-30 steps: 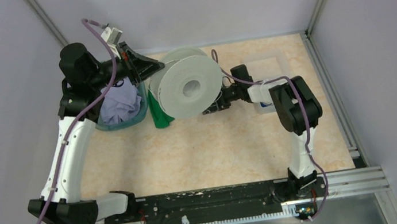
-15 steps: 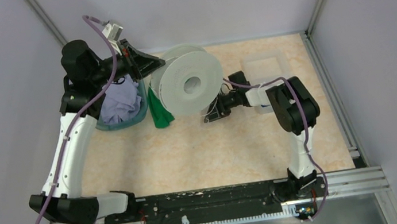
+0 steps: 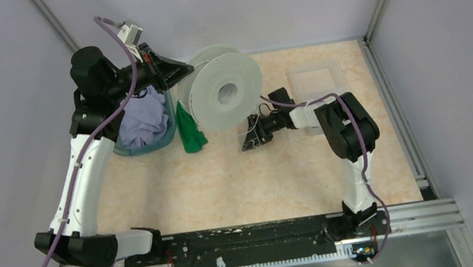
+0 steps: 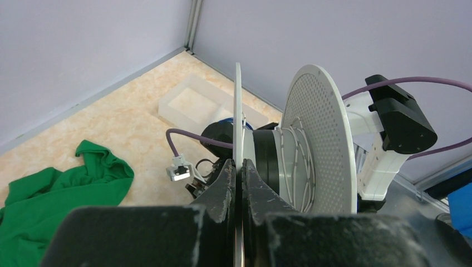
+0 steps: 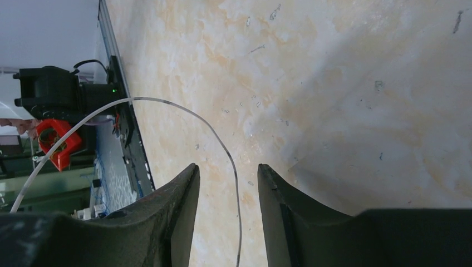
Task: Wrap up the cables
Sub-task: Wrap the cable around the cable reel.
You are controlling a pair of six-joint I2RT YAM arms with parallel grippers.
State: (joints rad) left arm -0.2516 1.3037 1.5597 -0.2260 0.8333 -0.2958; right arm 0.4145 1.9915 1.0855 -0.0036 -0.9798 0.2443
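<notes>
Hair-thin whitish cable, wound in a few loose turns on the hub of the spool, between its 2 flanges. In the right wrist view, a free length of it arcing over the table and running down through the gap between the fingers of the right gripper, nearer 1 finger, touching neither as far as can be told. Right jaws spread, gripping nothing. Left gripper pressed together on the thin rim of 1 flange, holding the spool on edge with its hub axis roughly level.

Seen from above: right gripper low over the table, just below and right of the spool's lower edge, with little room between the 2. Green cloth on the table just beside the spool's left edge. Left of that, touching or nearly so, a teal basket with a lilac cloth heaped in it, under the left arm's wrist. Clear tray at the far right, near the back wall, its near edge partly hidden by the right forearm.

Open room: a wide bare stretch of pale marbled table from the spool down to the black rail at the near edge, between the 2 arm bases. Tight at the back, with the spool's top close to the back wall. Tight on the left too, with the left arm's elbow near the side wall. Metal frame posts in both far corners, and a metal strip along the table's right edge.
</notes>
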